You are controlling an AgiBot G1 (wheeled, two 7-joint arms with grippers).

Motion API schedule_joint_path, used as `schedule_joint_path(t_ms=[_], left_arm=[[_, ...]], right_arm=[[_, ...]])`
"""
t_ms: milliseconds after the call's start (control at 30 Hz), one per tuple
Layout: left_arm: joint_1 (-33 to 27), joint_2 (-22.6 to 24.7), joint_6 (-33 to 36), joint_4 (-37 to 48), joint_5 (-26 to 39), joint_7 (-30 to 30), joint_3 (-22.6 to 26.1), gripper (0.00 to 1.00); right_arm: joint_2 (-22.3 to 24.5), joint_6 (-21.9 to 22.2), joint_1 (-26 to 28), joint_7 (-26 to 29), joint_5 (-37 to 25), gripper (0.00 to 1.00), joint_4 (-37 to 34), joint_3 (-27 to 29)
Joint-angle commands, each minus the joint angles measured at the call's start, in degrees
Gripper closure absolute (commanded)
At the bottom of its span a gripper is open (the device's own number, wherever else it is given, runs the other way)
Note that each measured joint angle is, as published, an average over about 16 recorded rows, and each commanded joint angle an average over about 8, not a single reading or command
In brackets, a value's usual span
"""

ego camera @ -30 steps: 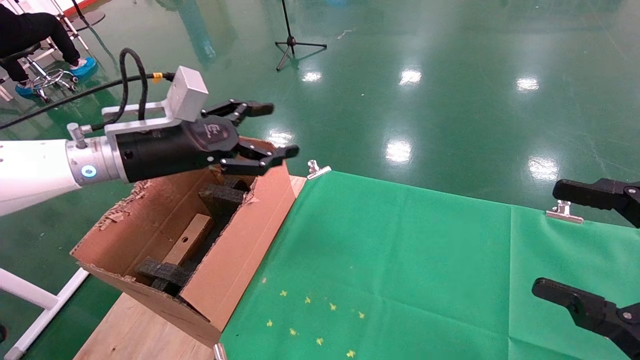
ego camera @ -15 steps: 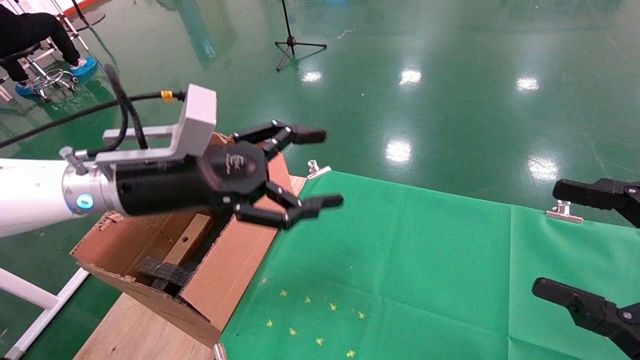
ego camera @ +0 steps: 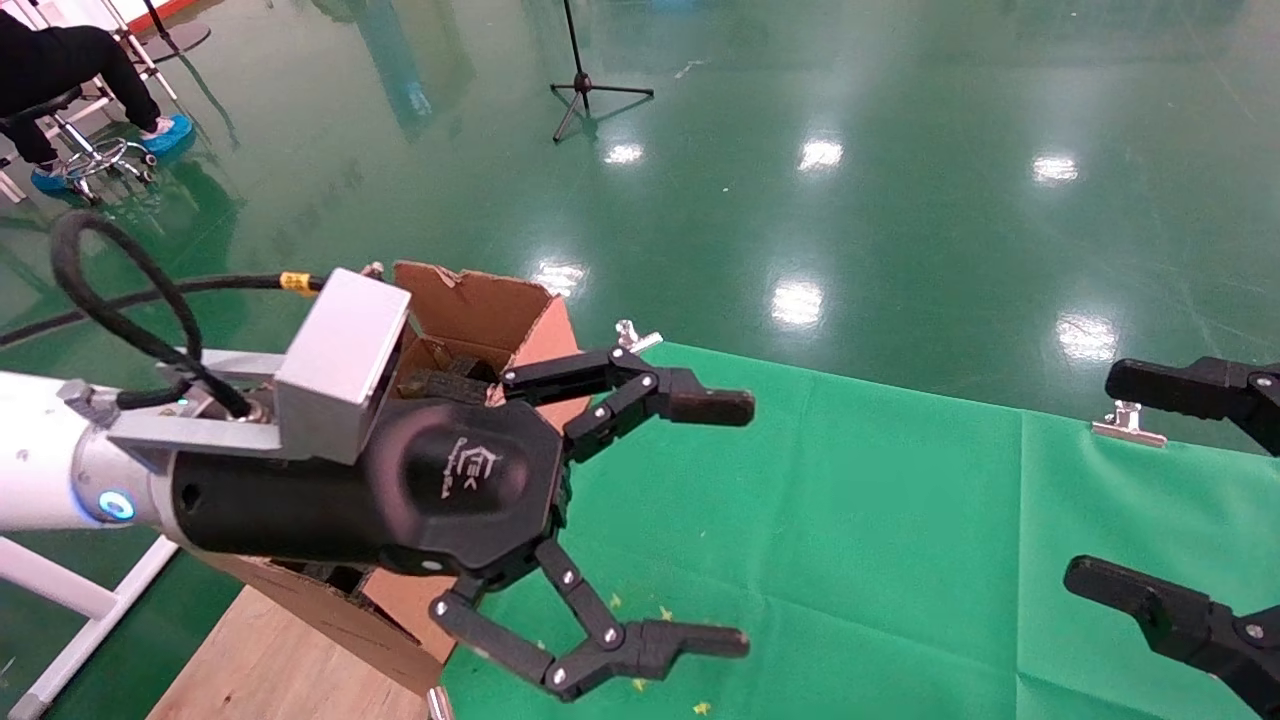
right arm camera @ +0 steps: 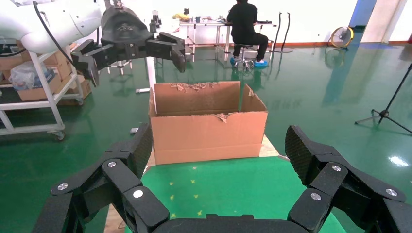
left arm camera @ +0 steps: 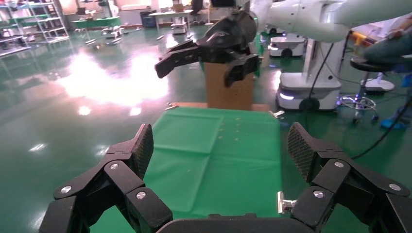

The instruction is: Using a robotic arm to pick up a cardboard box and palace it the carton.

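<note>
At the left edge of the table, the large brown corrugated carton (ego camera: 480, 300) with ragged torn flaps stands upright on the bare wooden tabletop (ego camera: 270, 660), just beside the green cloth (ego camera: 850, 500). Most of its inside is covered by the arm in the head view, so the flat reddish-brown cardboard box cannot be seen and its place cannot be told. The white tubular robotic arm (ego camera: 40, 480), the robot's left, reaches across in front of the carton. Its silver wrist and grey square camera block sit above the carton's left long side. The black left gripper (ego camera: 732, 524) hangs over the cloth just past the carton's long side, its two fingers spread wide and holding nothing. The black right gripper (ego camera: 1110, 478) rests at the cloth's far right edge, fingers likewise apart and empty. Silver binder clips (ego camera: 637, 338) pin the cloth's back edge, above a glossy green floor (ego camera: 900, 200).
</note>
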Motion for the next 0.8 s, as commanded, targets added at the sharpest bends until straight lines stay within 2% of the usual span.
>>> schedule_joint_path(t_ms=[33, 800], left_arm=[[0.8, 0.0, 0.8, -1.5, -1.1, -0.3, -0.2, 0.0], [0.3, 0.0, 0.2, -0.5, -0.4, -0.2, -0.1, 0.0]], right_arm=[[0.0, 0.0, 0.0, 0.0, 0.0, 0.0, 0.0, 0.0], [0.0, 0.0, 0.0, 0.0, 0.0, 0.0, 0.0, 0.0]])
